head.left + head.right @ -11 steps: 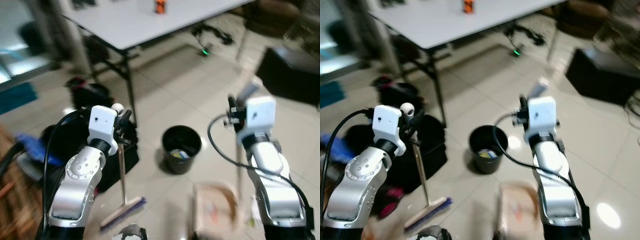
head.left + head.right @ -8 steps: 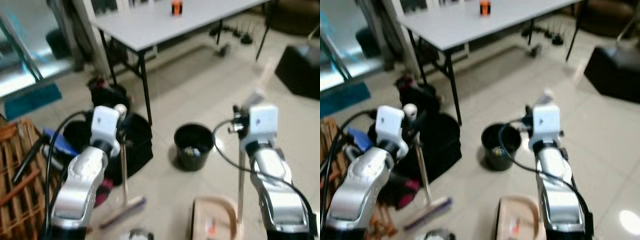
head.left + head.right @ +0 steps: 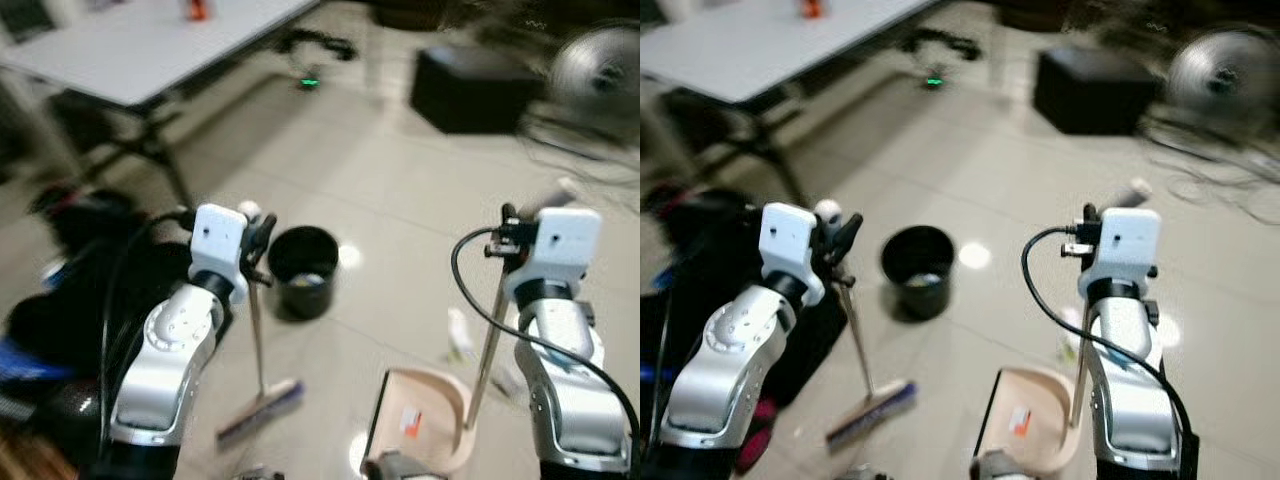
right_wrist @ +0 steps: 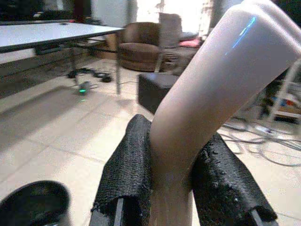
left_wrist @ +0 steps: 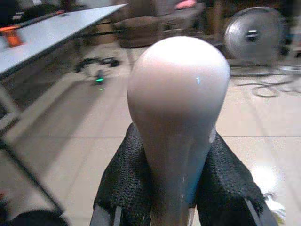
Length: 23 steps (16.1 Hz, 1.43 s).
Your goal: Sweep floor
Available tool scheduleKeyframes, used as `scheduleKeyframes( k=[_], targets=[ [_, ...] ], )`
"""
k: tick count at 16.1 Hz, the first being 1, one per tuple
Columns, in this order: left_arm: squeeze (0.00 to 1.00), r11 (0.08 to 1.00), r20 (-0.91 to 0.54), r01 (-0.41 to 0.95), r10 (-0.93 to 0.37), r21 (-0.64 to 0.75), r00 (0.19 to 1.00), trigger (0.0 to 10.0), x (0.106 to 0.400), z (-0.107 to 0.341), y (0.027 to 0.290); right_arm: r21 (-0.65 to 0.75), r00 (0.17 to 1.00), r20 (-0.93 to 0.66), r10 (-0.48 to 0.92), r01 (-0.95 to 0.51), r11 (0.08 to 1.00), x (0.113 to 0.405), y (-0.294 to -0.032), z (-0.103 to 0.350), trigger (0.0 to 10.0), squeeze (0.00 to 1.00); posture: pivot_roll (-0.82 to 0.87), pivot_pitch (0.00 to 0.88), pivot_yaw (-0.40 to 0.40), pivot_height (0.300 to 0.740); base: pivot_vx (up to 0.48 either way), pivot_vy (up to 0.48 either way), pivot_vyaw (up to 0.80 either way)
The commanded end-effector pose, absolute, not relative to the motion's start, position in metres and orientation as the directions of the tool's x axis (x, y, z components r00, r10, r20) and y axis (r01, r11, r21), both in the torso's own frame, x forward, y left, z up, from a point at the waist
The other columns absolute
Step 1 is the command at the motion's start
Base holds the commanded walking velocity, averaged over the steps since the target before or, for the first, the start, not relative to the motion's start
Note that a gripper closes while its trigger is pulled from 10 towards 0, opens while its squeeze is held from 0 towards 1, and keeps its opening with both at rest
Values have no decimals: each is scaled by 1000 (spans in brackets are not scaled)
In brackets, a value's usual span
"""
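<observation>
View has swung right since half a second ago, table (image 3: 130,60) now far left: left gripper (image 3: 252,238) clamped on broom (image 3: 258,350), right gripper (image 3: 512,240) clamped on dustpan (image 3: 425,415) handle, bin (image 3: 302,270) just ahead, debris in view on the floor.

No text, brand, number or sign can be read anywhere here. The views are too blurred to show any lettering.
</observation>
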<state>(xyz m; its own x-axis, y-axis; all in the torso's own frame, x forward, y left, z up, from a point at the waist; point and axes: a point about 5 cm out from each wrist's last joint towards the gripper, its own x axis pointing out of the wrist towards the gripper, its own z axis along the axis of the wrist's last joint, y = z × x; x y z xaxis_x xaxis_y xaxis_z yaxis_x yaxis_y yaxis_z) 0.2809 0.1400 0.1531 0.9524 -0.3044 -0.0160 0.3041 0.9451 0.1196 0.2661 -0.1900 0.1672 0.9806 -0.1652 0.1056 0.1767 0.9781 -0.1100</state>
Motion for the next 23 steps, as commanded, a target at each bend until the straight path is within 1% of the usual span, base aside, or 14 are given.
scheduleKeyframes(
  k=[1, 3, 7, 12, 16, 18, 23],
  targets=[
    [0, 942, 0, 310, -312, 129, 950, 10000, 280, 156, 140, -107, 980, 131, -150, 164, 981, 264, -187, 176, 10000, 0, -46, 90, 54, 740, 0, 0, -800],
    [0, 944, 11, 307, -310, 120, 951, 10000, 278, 156, 139, -137, 978, 152, -146, 167, 976, 264, -189, 180, 10000, 0, -46, 88, 42, 740, 0, 0, -800],
    [0, 945, 29, 314, -318, 97, 948, 10000, 275, 158, 137, -148, 970, 180, -161, 189, 971, 264, -194, 188, 10000, 0, -43, 90, 26, 740, 0, 0, -800],
    [0, 944, 39, 307, -313, 118, 949, 10000, 273, 159, 139, -147, 965, 195, -173, 203, 968, 264, -195, 192, 10000, 0, -45, 79, 33, 740, 0, 0, -800],
    [0, 952, 54, 287, -293, 107, 954, 10000, 276, 162, 141, -149, 968, 181, -175, 203, 968, 263, -194, 189, 10000, 0, -48, 73, 39, 740, 0, 0, -800],
    [0, 943, 66, 312, -321, 113, 945, 10000, 277, 164, 138, -154, 967, 178, -184, 212, 965, 262, -196, 189, 10000, 0, -51, 69, 41, 740, 0, 0, -800],
    [0, 945, 82, 302, -313, 123, 946, 10000, 278, 166, 138, -164, 965, 185, -186, 217, 962, 262, -197, 190, 10000, 0, -54, 65, 44, 740, 0, 0, -800]
  ],
)
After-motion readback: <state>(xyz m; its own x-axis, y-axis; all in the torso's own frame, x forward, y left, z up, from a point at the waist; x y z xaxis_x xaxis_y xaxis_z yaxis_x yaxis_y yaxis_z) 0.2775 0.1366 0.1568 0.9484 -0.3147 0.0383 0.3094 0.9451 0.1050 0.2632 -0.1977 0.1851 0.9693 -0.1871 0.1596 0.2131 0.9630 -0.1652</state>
